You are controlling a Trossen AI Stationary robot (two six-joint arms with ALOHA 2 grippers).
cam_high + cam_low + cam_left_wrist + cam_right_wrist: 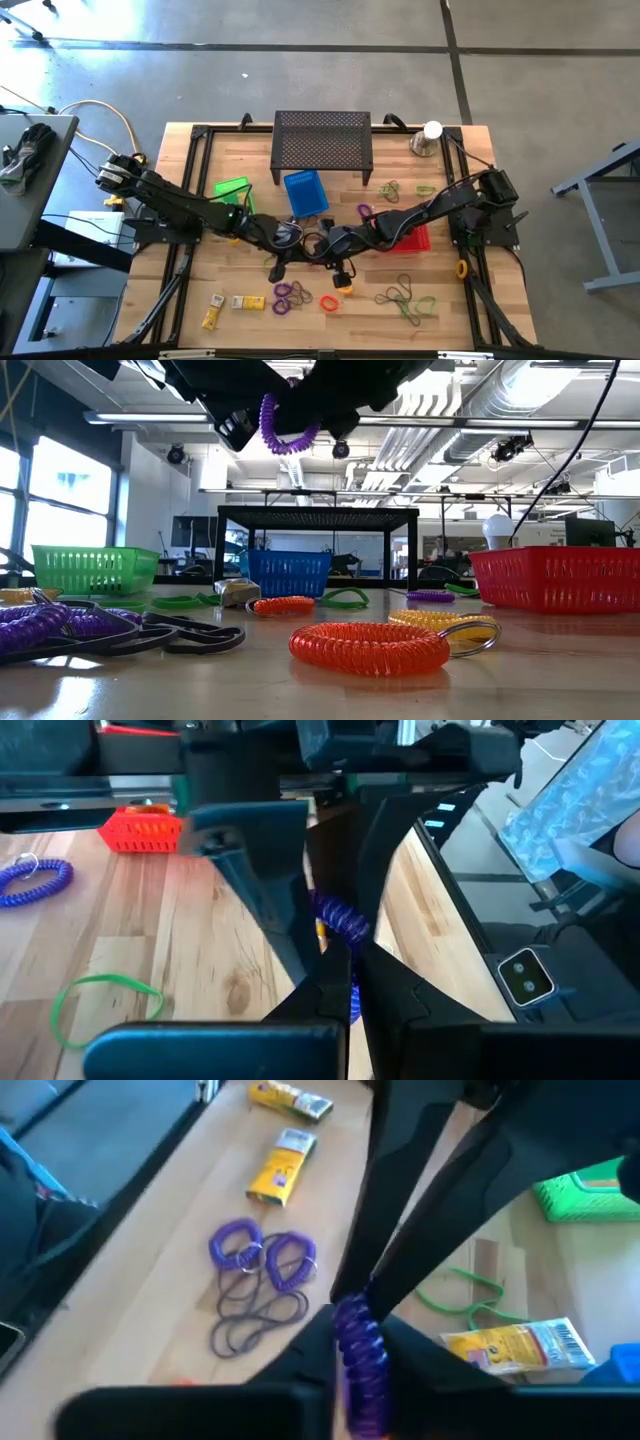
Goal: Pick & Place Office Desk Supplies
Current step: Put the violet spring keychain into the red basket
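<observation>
Right tool [355,1342], raised above the worktop [470,310] centre, pinching a purple coil loop [360,1360] between its fingers; left tool [335,975] close beside it, fingers pressed together against the same coil. Below and around: two purple coils [262,1255] on dark bands, two yellow packets [282,1168] near the front left corner, an orange coil [368,647] and yellow coil [440,622] at the front. Further out: green basket [232,188], blue basket [305,192], red basket [560,578], black perforated stand [322,145].
</observation>
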